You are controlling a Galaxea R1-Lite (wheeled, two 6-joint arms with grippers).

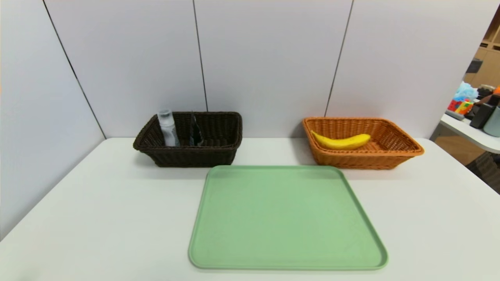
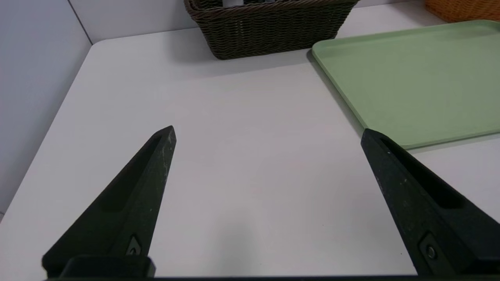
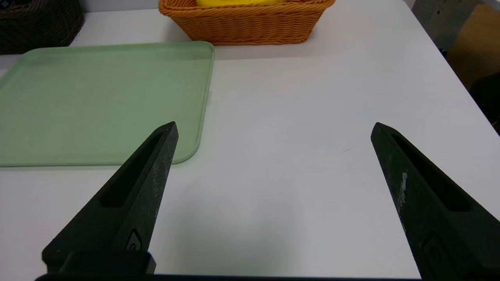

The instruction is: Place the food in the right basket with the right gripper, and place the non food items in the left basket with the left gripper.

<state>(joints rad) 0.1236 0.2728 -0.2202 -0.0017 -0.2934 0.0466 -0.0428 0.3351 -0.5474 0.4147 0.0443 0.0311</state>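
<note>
Food sorting appears complete. Left gripper [image 2: 267,130] and right gripper [image 3: 273,127] stand spread and empty, low in their wrist frames. Flat green plastic tray [image 1: 273,249] is bare; yellow banana [image 1: 341,141] lies in orange wicker basket [image 1: 406,150], clear bottle [image 1: 168,128] in dark wicker basket [image 1: 195,156], upper frame.

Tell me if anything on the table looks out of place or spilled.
Nothing stands out. The banana lies in the orange basket, a bottle and a dark item stand in the brown basket, the green tray is bare, and nothing has spilled.
</note>
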